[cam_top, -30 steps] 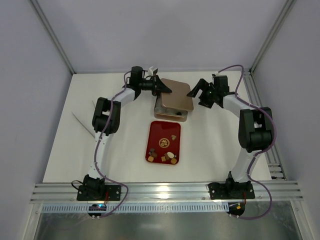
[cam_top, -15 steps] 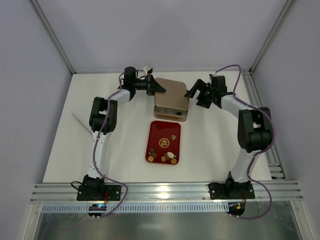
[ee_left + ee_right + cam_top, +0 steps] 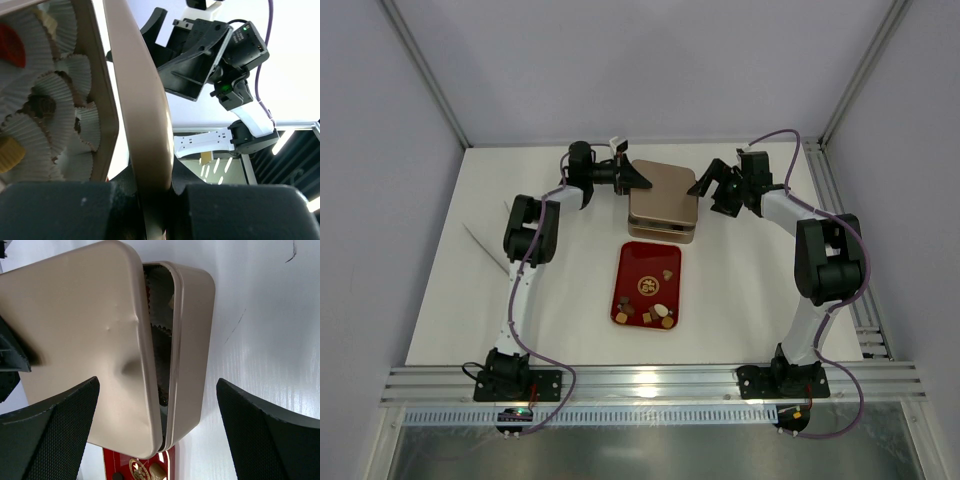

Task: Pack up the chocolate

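I'm pinching the lid's (image 3: 75, 340) edge in the left gripper (image 3: 642, 180), holding it ajar over the tin (image 3: 192, 335). The right gripper (image 3: 712, 192) is hanging spread just beside the tin. Chocolate (image 3: 666, 322) is lying on the red tray (image 3: 638, 262), well apart from both sets of fingers. I'm judging it best to square the corners and lower the lid level.

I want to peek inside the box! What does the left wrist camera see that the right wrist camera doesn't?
Only the left wrist view: a clear look at the white paper cups inside the box, one holding a brown chocolate, and the left gripper up close, pinching the edge of the lid. Only the right wrist view: the lid's dented top and a corner of the red tray. Both: the gold lid not fully shut on the box.
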